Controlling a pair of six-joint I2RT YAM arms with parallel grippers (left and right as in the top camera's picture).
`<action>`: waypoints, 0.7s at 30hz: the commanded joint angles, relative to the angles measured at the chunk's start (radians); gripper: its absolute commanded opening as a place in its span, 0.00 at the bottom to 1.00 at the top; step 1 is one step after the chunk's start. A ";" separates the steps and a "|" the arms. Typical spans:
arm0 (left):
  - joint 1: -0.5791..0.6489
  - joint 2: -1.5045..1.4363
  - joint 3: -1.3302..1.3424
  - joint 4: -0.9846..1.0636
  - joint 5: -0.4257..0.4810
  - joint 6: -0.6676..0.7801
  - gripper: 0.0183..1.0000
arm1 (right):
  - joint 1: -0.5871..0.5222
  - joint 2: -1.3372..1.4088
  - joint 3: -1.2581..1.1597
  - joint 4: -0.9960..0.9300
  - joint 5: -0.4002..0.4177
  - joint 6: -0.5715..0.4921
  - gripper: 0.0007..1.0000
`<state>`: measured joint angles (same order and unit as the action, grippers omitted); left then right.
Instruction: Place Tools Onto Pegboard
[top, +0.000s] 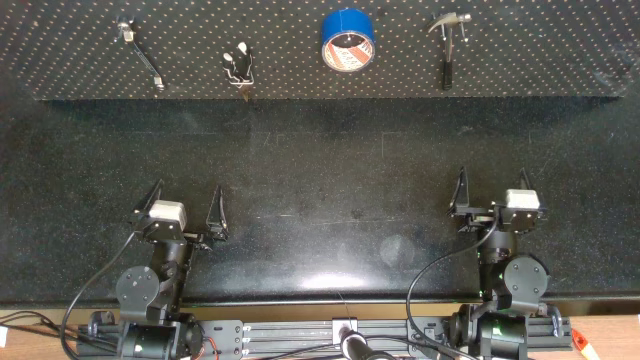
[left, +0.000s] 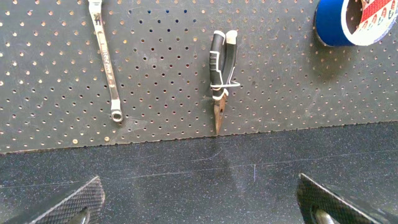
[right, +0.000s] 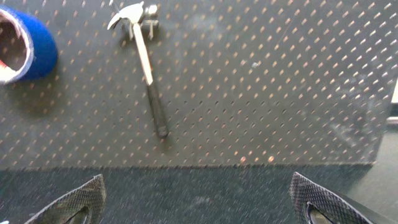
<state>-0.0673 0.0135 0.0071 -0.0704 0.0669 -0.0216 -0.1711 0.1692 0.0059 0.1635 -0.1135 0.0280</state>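
Observation:
Four tools hang on the black pegboard (top: 560, 50) at the back: a wrench (top: 143, 57) (left: 106, 59), pliers (top: 240, 68) (left: 221, 78), a roll of blue tape (top: 347, 40) (left: 351, 22) (right: 25, 43) and a hammer (top: 448, 45) (right: 144, 59). My left gripper (top: 182, 212) (left: 199, 205) sits low near the front left, open and holding nothing, facing the pliers from a distance. My right gripper (top: 493, 197) (right: 199, 202) sits near the front right, open with nothing between its fingers, facing the pegboard to the right of the hammer.
A dark table (top: 330, 190) stretches between the arms and the pegboard's lower edge. The pegboard's right part (right: 280, 81) has free holes. Cables and the arm bases line the front edge.

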 joint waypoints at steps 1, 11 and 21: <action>-0.004 -0.010 -0.002 -0.008 -0.011 -0.005 1.00 | -0.006 -0.064 -0.002 -0.097 -0.058 0.015 0.96; -0.004 -0.010 -0.002 -0.008 -0.011 -0.005 1.00 | -0.006 -0.158 -0.002 -0.231 -0.001 0.093 0.96; -0.004 -0.010 -0.002 -0.008 -0.011 -0.005 1.00 | 0.089 -0.169 -0.002 -0.231 0.017 0.103 0.96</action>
<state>-0.0673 0.0135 0.0071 -0.0704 0.0669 -0.0216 -0.1429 0.0128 0.0063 -0.0570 -0.1230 0.1127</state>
